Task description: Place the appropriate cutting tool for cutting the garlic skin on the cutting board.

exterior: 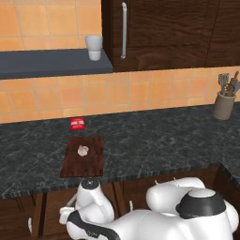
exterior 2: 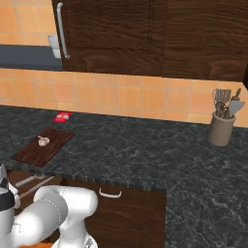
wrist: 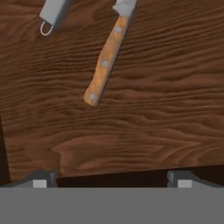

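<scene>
The jaws (wrist: 112,181) stand spread wide, their two tips at the bottom of the hand view, holding nothing, over a brown wooden drawer floor (wrist: 153,109). Beyond them on that wood lies the knife (wrist: 107,59), its light wooden handle with three rivets nearest the jaws and its grey blade running off the top edge. Just to its left sits the grey peeler (wrist: 51,15), apart from the knife.

Up on the dark speckled bench (exterior: 154,140) the board (exterior: 83,156) lies at the near edge, with the garlic (exterior: 83,150) on it. A red packet (exterior: 77,123) lies just beyond the board. Far right, a utensil crock (exterior: 224,104) stands by the tiled wall. A white cup (exterior: 94,47) sits on the grey shelf (exterior: 47,63).
</scene>
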You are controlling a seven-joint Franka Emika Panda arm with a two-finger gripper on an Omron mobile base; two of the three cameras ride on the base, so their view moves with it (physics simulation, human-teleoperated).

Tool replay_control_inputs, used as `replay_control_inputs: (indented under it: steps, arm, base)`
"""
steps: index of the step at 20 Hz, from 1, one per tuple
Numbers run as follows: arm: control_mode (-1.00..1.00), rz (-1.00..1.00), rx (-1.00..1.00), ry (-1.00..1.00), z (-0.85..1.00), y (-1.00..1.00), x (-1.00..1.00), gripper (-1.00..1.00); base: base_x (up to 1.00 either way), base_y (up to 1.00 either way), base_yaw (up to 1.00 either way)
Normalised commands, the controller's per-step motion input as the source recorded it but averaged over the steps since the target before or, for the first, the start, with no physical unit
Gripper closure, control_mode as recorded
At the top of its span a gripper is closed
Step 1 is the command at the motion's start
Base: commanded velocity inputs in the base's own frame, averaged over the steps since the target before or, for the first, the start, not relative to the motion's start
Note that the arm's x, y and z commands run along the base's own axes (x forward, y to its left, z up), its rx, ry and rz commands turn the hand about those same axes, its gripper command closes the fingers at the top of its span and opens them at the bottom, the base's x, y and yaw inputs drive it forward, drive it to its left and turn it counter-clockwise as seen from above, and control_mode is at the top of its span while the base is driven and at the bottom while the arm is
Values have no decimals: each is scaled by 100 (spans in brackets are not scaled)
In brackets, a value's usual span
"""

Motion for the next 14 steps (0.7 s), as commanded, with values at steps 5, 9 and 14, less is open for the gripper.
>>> replay_control_inputs:
  steps: [5, 9, 14]
  arm:
    - [-100, 0, 0, 1, -9, 0, -55, -100]
    - [-100, 0, 0, 0, -9, 0, -32, -100]
    - [-100, 0, 0, -2, 6, 0, 69, -100]
  base:
    - [0, 0, 0]
    - [0, 0, 0]
    - [0, 0, 0]
